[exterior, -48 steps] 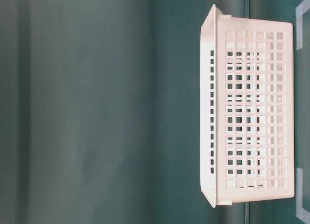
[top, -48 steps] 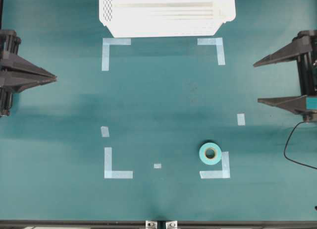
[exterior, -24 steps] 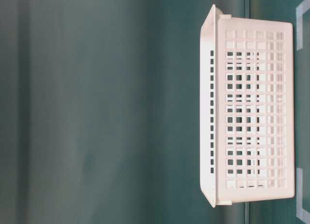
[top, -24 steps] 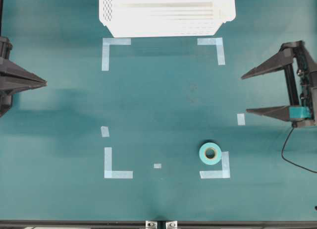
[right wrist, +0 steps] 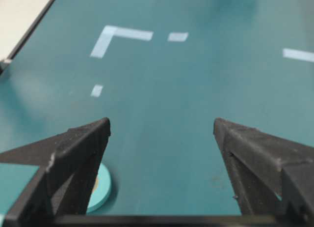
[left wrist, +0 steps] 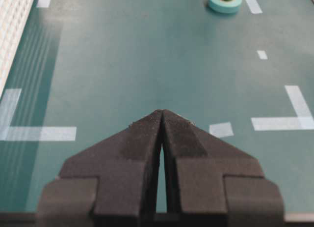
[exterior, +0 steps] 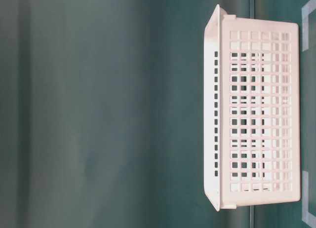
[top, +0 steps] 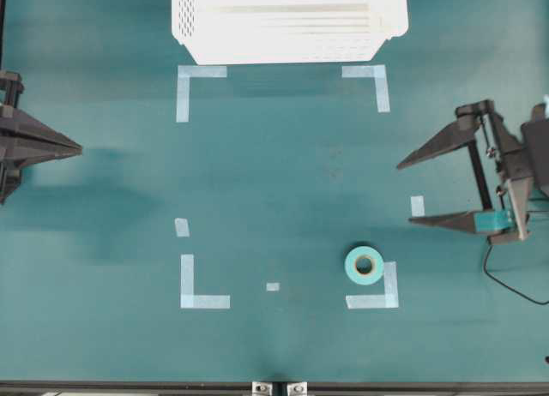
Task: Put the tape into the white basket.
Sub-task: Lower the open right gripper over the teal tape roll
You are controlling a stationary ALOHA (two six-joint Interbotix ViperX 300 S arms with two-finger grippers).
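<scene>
Large white slotted plastic basket [top: 287, 23] cut off at the overhead view's top edge, small light teal tape roll [top: 365, 265] well apart from it, half hidden behind a finger in the right wrist view, right pincer [top: 405, 193] spread wide and empty, left pincer [top: 79, 145] closed on nothing, partly out of frame.

— Any writing, label or number you can read from where you are?

— None. I see no printed text anywhere: the white basket [top: 287, 23], the tape [top: 365, 265] and the pale strips [top: 201, 72] on my tabletop [top: 283, 173] all look blank.
</scene>
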